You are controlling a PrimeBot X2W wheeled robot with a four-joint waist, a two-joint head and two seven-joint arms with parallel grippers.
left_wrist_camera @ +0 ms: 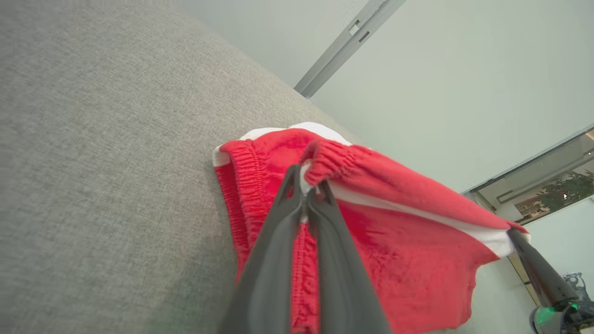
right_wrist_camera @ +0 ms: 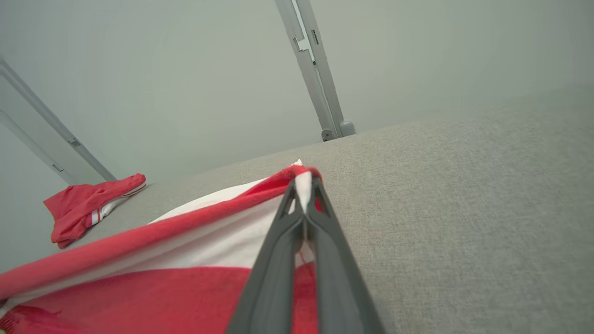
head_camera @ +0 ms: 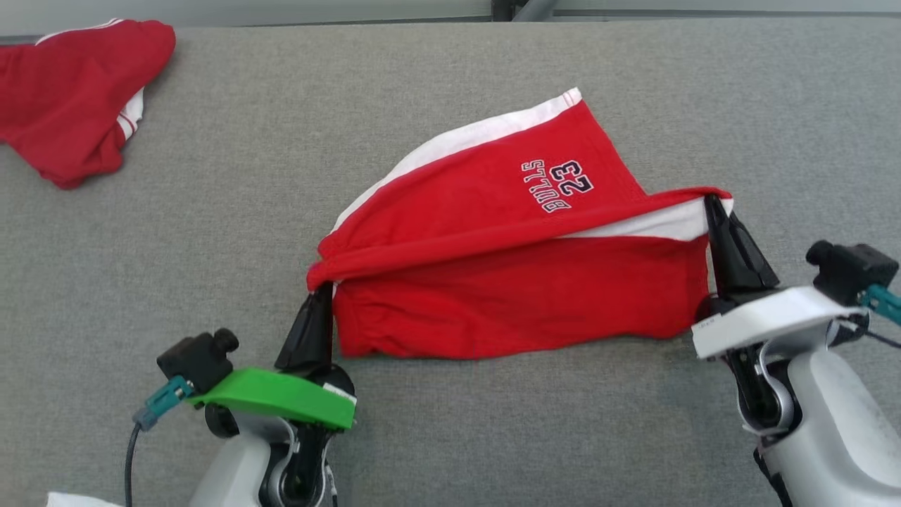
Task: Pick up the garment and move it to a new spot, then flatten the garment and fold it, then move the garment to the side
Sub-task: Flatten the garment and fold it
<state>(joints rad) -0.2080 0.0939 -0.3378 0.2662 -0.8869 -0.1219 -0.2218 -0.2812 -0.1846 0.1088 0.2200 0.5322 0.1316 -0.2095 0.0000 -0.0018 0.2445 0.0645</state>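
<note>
My left gripper (head_camera: 320, 290) and right gripper (head_camera: 712, 204) are each pinched shut on one end of the red shorts' (head_camera: 507, 296) raised edge, mid grey table (head_camera: 493, 436); I judge the fold half done, moving aside still to do.

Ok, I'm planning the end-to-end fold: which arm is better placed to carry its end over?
Probably the right. The right gripper is shut on the white-trimmed leg hem of the red shorts, the thinner end; the left gripper is shut on the bunched elastic waistband, which could anchor.
</note>
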